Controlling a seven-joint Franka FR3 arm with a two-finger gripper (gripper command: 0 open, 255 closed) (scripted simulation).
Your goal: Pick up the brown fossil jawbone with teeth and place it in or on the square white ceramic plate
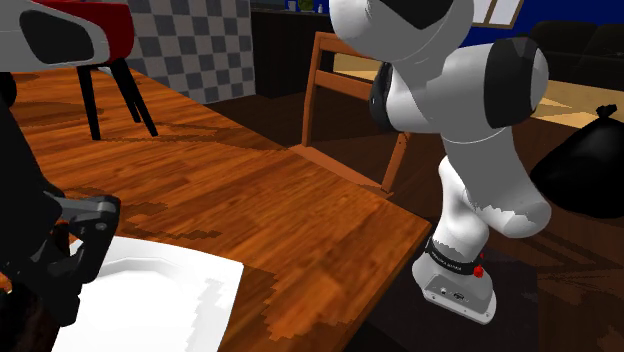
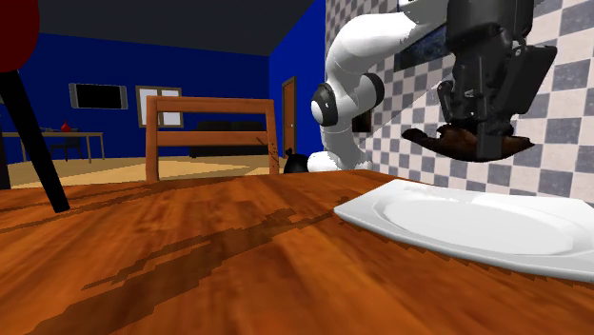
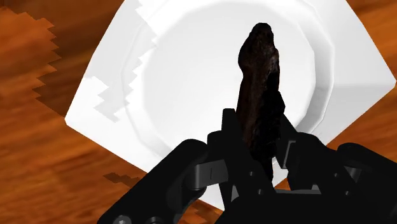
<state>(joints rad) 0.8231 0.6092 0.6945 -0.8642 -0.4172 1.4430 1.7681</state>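
Pickup done: dark brown fossil jawbone [image 3: 257, 76] is pinched by black gripper [image 3: 259, 143] | held above square white plate [image 3: 184, 83] | release judged outstanding.

Lower end of jawbone [image 3: 256, 89] hidden between fingers [image 3: 230, 143]

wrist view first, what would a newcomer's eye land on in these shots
The dark brown, lumpy fossil jawbone clasped in the all-black two-finger gripper stands out first, hanging above the square white plate without touching it. Next comes the reddish-brown wooden table the plate lies on, with a wooden chair at its far edge in the shoulder view.
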